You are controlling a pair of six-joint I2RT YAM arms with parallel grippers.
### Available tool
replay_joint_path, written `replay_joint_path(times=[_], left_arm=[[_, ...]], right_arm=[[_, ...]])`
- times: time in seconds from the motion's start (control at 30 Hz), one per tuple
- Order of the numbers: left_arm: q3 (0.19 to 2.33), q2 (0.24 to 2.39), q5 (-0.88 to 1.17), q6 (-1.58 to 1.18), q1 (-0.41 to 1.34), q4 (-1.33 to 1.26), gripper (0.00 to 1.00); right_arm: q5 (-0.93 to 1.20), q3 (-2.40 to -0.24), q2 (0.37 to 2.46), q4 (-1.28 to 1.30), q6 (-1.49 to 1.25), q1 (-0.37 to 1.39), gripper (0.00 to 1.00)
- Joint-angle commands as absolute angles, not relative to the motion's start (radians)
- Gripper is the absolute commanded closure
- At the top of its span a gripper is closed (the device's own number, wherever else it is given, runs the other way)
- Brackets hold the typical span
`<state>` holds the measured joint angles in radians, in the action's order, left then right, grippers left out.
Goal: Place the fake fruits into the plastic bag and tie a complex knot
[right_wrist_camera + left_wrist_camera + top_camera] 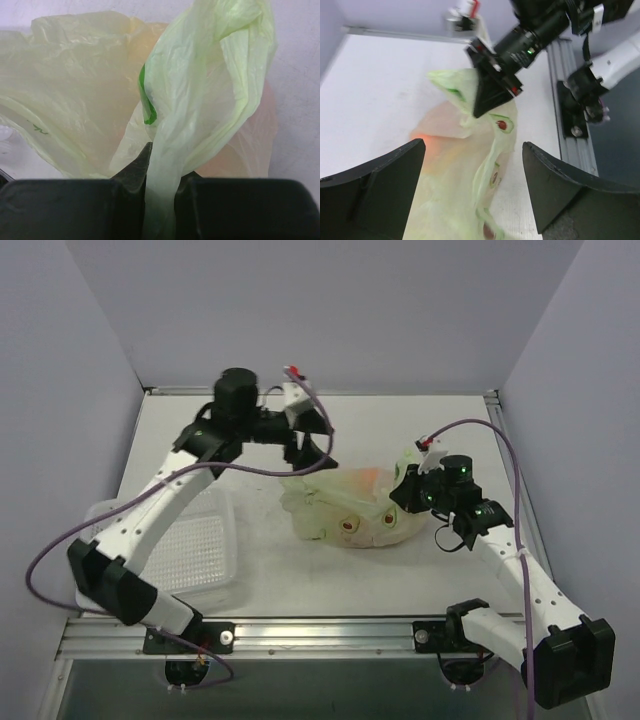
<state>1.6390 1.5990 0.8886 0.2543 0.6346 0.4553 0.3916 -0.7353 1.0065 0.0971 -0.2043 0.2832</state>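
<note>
White table (300, 580), pale grey walls on three sides.

Right gripper (160, 186): fingers pressed together on a gathered strand of the plastic bag (340, 510). The film runs up from between the pads and fans out into a loose fold. Judged purpose: hold the neck taut and lifted so it can be wrapped or looped.

Left gripper (472, 150): fingers spread wide with nothing between them. It hangs above the far-left part of the bag, apart from the film. Judged purpose: free hand, positioned to take a second strand for tying.

Bag: lies on the table right of centre, slumped, with its neck end at the right gripper. No finished knot shows, only the bunched strand.

Fake fruits (365, 478): seen only as a warm orange-red patch through the film. No fruit shows outside the bag, so loading looks done.

Count:
- Arms: two.
- Grippers: two.
- Bag: one.
- White basket tray (195, 550): one, at the left, well apart from the bag.
- Fruits: cannot be counted through the film.
</note>
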Motion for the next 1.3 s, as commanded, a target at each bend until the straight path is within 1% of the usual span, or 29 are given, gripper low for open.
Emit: replay_joint_path(times=[0.0, 0.03, 0.07, 0.13, 0.17, 0.2, 0.23, 0.27, 0.3, 0.37, 0.47, 0.6, 0.63, 0.7, 0.73, 0.83, 0.93, 1.0, 1.03, 1.07, 1.1, 1.17, 1.2, 1.23, 1.27], left_arm=[[1.487, 1.357, 0.994, -0.074, 0.416, 0.157, 0.09], [1.386, 1.318, 1.015, -0.113, 0.363, 0.102, 0.08], [1.349, 1.283, 1.055, -0.151, 0.248, 0.036, 0.06], [1.280, 1.211, 1.123, -0.166, 0.160, 0.044, 0.06], [1.222, 1.188, 1.165, -0.114, 0.097, 0.157, 0.04], [1.201, 1.140, 1.161, 0.069, 0.081, 0.251, 0.03], [1.169, 1.114, 1.155, 0.143, 0.072, 0.312, 0.03], [1.090, 1.086, 1.140, 0.209, 0.069, 0.381, 0.03], [1.048, 1.036, 1.117, 0.266, 0.068, 0.382, 0.03], [0.918, 0.982, 1.114, 0.268, 0.072, 0.315, 0.03], [0.788, 0.934, 1.089, 0.290, 0.107, 0.206, 0.03], [0.701, 0.926, 1.036, 0.289, 0.216, 0.048, 0.03], [0.690, 0.933, 0.982, 0.285, 0.286, -0.024, 0.03], [0.670, 0.957, 0.916, 0.255, 0.348, -0.116, 0.03], [0.658, 0.971, 0.867, 0.244, 0.377, -0.208, 0.02], [0.708, 1.057, 0.805, 0.230, 0.414, -0.259, 0.02], [0.752, 1.143, 0.810, 0.209, 0.431, -0.310, 0.03], [0.802, 1.190, 0.873, 0.203, 0.440, -0.318, 0.10], [0.819, 1.204, 0.906, 0.198, 0.443, -0.318, 0.15], [0.846, 1.221, 0.937, 0.195, 0.446, -0.318, 0.22], [0.863, 1.232, 1.013, 0.190, 0.454, -0.313, 0.41], [0.934, 1.258, 1.061, 0.221, 0.462, -0.238, 0.55], [0.966, 1.268, 1.122, 0.257, 0.471, -0.179, 0.66], [1.000, 1.281, 1.146, 0.302, 0.479, -0.102, 0.73], [1.043, 1.292, 1.166, 0.354, 0.486, 0.087, 0.80]], right_arm=[[0.410, -0.792, 1.008, 0.117, -0.183, 0.291, 1.00], [0.407, -0.792, 1.008, 0.121, -0.181, 0.293, 1.00], [0.408, -0.793, 1.014, 0.124, -0.179, 0.298, 1.00], [0.410, -0.795, 1.017, 0.129, -0.179, 0.299, 1.00], [0.411, -0.798, 1.022, 0.132, -0.181, 0.302, 1.00], [0.413, -0.802, 1.025, 0.135, -0.181, 0.302, 1.00], [0.417, -0.804, 1.029, 0.138, -0.178, 0.302, 1.00], [0.417, -0.805, 1.031, 0.140, -0.176, 0.302, 1.00], [0.417, -0.808, 1.034, 0.144, -0.175, 0.302, 1.00], [0.414, -0.808, 1.038, 0.153, -0.167, 0.301, 1.00], [0.417, -0.811, 1.037, 0.170, -0.157, 0.299, 1.00], [0.433, -0.810, 1.037, 0.178, -0.141, 0.298, 1.00], [0.437, -0.810, 1.042, 0.179, -0.138, 0.299, 1.00], [0.449, -0.810, 1.046, 0.179, -0.130, 0.299, 1.00], [0.456, -0.810, 1.049, 0.181, -0.127, 0.298, 1.00], [0.477, -0.805, 1.045, 0.183, -0.115, 0.298, 1.00], [0.491, -0.792, 1.037, 0.183, -0.094, 0.299, 1.00], [0.502, -0.784, 1.037, 0.183, -0.081, 0.302, 1.00], [0.511, -0.782, 1.035, 0.183, -0.063, 0.304, 1.00], [0.514, -0.782, 1.037, 0.181, -0.052, 0.305, 1.00], [0.514, -0.782, 1.040, 0.181, -0.040, 0.305, 1.00], [0.525, -0.796, 1.048, 0.186, -0.008, 0.305, 1.00], [0.531, -0.802, 1.051, 0.195, 0.027, 0.308, 1.00], [0.535, -0.824, 1.055, 0.202, 0.046, 0.311, 1.00], [0.543, -0.837, 1.066, 0.209, 0.064, 0.313, 1.00]])
